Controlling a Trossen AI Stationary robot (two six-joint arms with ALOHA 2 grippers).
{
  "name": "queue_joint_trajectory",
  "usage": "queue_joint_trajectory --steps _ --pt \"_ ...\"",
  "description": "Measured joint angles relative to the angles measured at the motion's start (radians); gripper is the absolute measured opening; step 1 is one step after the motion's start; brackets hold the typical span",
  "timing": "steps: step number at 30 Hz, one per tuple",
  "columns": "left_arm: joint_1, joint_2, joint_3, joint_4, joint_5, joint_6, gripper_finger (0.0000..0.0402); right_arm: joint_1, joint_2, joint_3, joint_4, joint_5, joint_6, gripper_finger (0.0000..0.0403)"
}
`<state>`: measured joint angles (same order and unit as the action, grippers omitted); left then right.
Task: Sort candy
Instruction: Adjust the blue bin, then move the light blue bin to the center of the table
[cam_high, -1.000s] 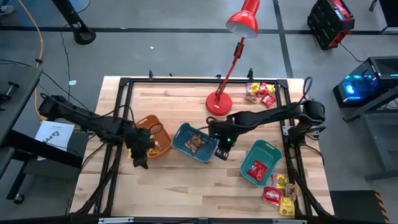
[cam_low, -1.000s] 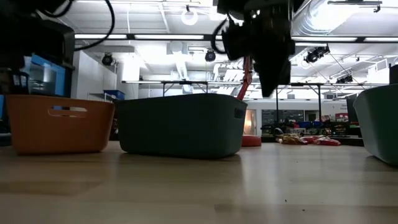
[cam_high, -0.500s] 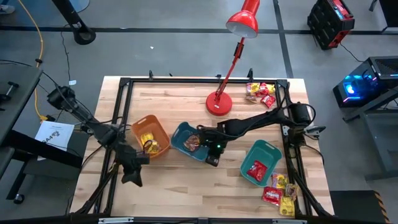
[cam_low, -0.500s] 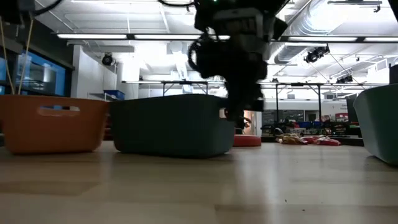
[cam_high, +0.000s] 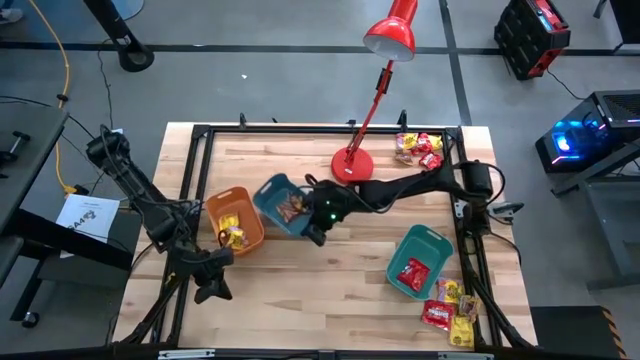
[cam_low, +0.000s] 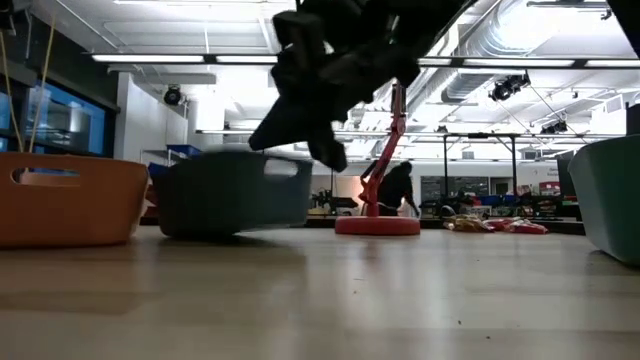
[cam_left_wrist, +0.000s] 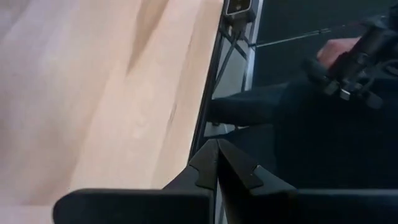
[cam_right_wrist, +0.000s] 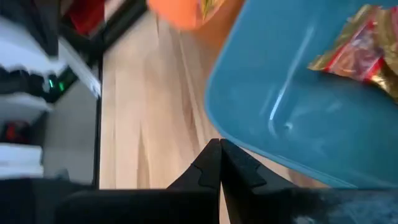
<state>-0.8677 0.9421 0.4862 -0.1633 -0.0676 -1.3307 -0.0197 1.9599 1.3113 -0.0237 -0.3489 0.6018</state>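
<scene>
Candy is spread across several spots in the high view: brown-orange packets (cam_high: 292, 206) in the middle teal bin (cam_high: 270, 192), yellow packets (cam_high: 232, 232) in the orange bin (cam_high: 218, 205), a red packet (cam_high: 413, 270) in the right teal bin (cam_high: 433, 244), a loose pile (cam_high: 418, 148) at the table's upper right corner, and another loose pile (cam_high: 448, 314) at its lower right corner.

Right tool (cam_high: 318, 222) sits at frame centre, right against the lower right side of the middle teal bin. Right wrist view has its fingers (cam_right_wrist: 211, 163) closed tip to tip, nothing between them, with the teal bin wall (cam_right_wrist: 292, 130) just beyond and a red-gold packet (cam_right_wrist: 364, 43) inside it. Low view shows the dark tool (cam_low: 325, 75) above that bin (cam_low: 235, 195); the bin looks motion-blurred.

Left tool (cam_high: 210, 290) is at lower left of the high view, over the table's (cam_high: 330, 310) left edge, close to the orange bin's lower end. Left wrist view: fingers (cam_left_wrist: 214, 165) shut together, empty, bare wood (cam_left_wrist: 112, 93) and black frame rail (cam_left_wrist: 233, 56) ahead.

Red desk lamp (cam_high: 352, 165) stands at top centre of the table.
</scene>
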Motion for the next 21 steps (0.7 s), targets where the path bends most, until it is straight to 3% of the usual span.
queue_joint_trajectory --steps 4,8,11,15,21 --pt "0.011 0.0 0.0 -0.001 -0.054 0.052 0.0 -0.025 -0.004 0.0 0.062 -0.066 0.029 0.0" --pt "0.06 0.0 0.0 0.008 -0.085 0.105 0.0 -0.026 -0.072 0.012 -0.002 -0.138 -0.006 0.0" --pt "0.117 0.0 0.0 0.058 -0.086 0.18 0.0 -0.022 -0.16 0.012 -0.245 -0.149 -0.075 0.0" --pt "0.221 0.0 0.0 0.15 -0.083 0.371 0.0 0.006 -0.299 0.012 -0.653 -0.039 -0.12 0.0" --pt "0.419 0.002 0.001 0.187 -0.047 0.595 0.0 0.138 -0.418 -0.026 -1.097 0.027 0.061 0.0"
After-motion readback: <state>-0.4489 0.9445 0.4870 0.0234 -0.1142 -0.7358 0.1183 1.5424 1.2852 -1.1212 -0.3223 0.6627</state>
